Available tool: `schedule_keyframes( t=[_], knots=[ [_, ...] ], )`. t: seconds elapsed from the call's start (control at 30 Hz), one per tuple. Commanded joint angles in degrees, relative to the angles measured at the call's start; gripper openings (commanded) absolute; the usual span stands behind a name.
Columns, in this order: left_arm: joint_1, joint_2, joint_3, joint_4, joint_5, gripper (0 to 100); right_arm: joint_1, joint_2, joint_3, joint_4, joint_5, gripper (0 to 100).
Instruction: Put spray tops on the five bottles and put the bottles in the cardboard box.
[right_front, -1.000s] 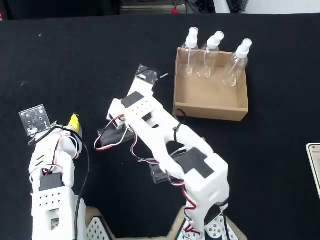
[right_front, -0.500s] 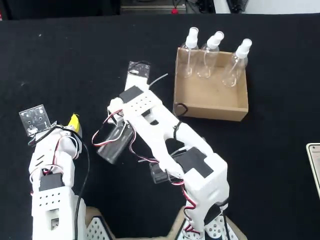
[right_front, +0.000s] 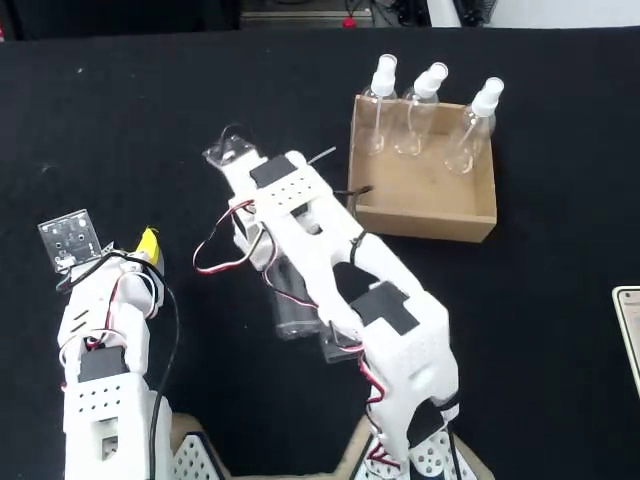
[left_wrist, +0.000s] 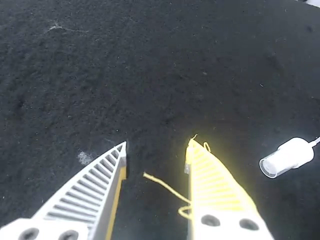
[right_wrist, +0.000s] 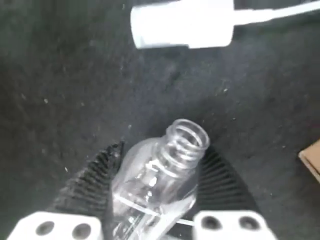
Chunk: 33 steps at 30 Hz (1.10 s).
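A bottle (right_wrist: 150, 185) is clamped in the right gripper (right_wrist: 162, 150), near a top (right_wrist: 182, 25); the left gripper (left_wrist: 156, 147) is held with fingers (left_wrist: 215, 185) apart.

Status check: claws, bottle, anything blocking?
Right claw shut on uncapped bottle. Left claw open, empty. Spray top lying loose beyond bottle mouth, nothing between.
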Motion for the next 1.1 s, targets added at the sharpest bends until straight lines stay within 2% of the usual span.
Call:
schedule_keyframes(
  t=[0.0, 0.1, 0.17, 0.3, 0.57, 0.73, 0.97, 1.07],
  knots=[
    [-0.4, -0.62, -1.98, -1.14, 0.44, 19, -1.05, -0.22, -3.65, 4.22, 2.37, 20.7],
    [-0.31, -0.62, -1.98, -1.14, 0.44, 19, -2.2, -1.1, -5.23, 8.53, 7.03, 28.3],
    [-0.31, -0.62, -1.98, -1.14, 0.44, 19, -2.11, -1.19, -8.31, 13.45, 6.77, 31.2],
    [-0.48, -0.62, -1.98, -1.14, 0.44, 19, -0.26, -0.31, -16.13, 22.77, 5.01, 28.9],
    [-0.66, -0.62, -1.98, -1.14, 0.35, 19, 3.34, 3.65, -16.13, 22.51, -6.59, 28.3],
    [-0.75, -0.62, -1.98, -1.14, 0.35, 19, 3.43, 4.26, -15.96, 22.68, -11.16, 27.9],
    [-0.66, -0.62, -1.98, -1.14, 0.26, 19, 3.6, 8.4, -10.86, 21.63, -11.52, 27.9],
    [-0.57, -0.62, -1.98, -1.14, 0.26, 19, 3.52, 8.66, -11.21, 20.57, -9.23, 25.5]
  ],
)
